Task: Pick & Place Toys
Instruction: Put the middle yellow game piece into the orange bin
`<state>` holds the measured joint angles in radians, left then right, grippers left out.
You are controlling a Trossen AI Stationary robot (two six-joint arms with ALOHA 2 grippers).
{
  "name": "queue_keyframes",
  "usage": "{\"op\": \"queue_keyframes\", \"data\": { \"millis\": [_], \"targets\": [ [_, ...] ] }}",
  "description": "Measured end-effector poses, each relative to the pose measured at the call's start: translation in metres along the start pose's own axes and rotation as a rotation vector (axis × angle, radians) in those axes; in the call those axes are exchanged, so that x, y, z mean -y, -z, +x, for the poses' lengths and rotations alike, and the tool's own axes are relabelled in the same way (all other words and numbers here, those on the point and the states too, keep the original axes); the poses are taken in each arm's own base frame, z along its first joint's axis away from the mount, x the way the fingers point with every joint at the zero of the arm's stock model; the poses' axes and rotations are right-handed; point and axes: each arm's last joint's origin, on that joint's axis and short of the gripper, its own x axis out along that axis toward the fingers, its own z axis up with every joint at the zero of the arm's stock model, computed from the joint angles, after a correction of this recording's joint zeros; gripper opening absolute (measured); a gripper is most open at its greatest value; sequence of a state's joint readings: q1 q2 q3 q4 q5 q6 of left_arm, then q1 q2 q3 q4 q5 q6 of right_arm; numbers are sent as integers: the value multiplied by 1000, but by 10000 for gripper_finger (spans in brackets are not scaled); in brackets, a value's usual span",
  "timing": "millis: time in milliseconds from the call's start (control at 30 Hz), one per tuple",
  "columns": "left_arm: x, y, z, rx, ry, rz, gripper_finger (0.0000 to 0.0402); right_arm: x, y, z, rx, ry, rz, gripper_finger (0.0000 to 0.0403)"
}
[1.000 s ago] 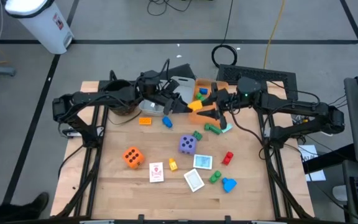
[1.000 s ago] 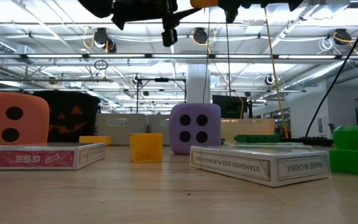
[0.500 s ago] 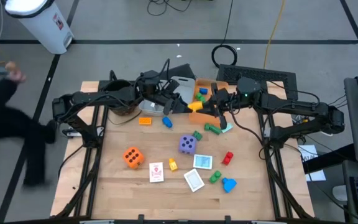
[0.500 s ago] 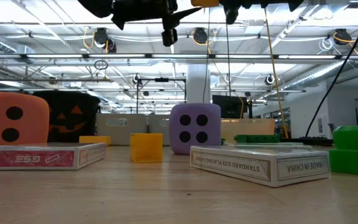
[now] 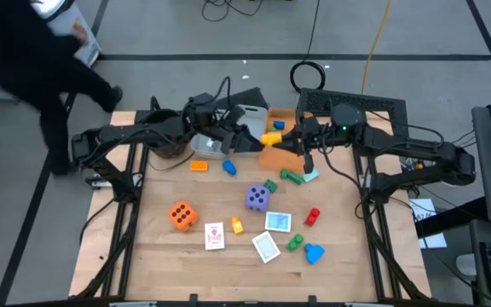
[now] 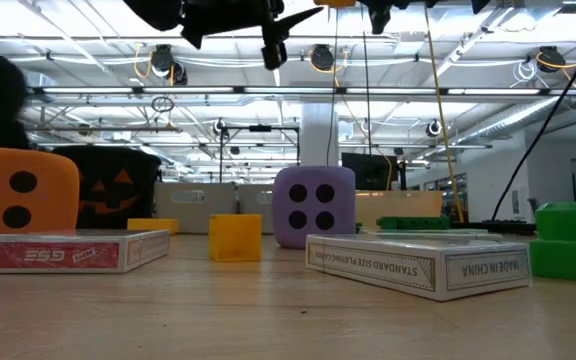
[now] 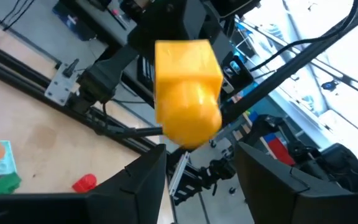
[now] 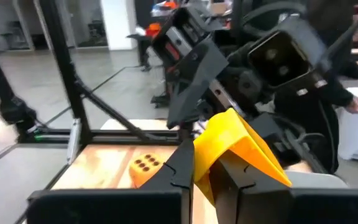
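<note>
Wooden table (image 5: 160, 256): yellow block (image 7: 187, 92) sat at 12 o'clock off my left gripper (image 7: 201, 163), jaws released; right gripper (image 8: 207, 171) clenched on yellow block.

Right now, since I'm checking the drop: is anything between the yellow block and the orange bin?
Nothing visible does. The yellow block is at the tip of the left gripper, held well above the orange bin by the right gripper.
</note>
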<state>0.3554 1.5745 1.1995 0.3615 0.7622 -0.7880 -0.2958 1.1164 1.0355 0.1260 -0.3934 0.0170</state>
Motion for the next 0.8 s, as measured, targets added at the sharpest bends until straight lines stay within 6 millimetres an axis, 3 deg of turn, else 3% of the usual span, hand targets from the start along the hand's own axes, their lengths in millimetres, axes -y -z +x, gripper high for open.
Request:
{"op": "queue_keyframes", "data": {
  "millis": [333, 567, 800],
  "targets": [
    [-14, -15, -20, 44, -32, 5, 195, 14, -10, -27, 13, 129, 41, 15],
    [-25, -27, -37, 88, -75, 3, 177, 26, -6, -32, -12, 184, 104, 15],
    [-15, -42, -64, 159, -101, 69, 159, 33, 1, -35, -76, 278, 126, 15]
  ]
}}
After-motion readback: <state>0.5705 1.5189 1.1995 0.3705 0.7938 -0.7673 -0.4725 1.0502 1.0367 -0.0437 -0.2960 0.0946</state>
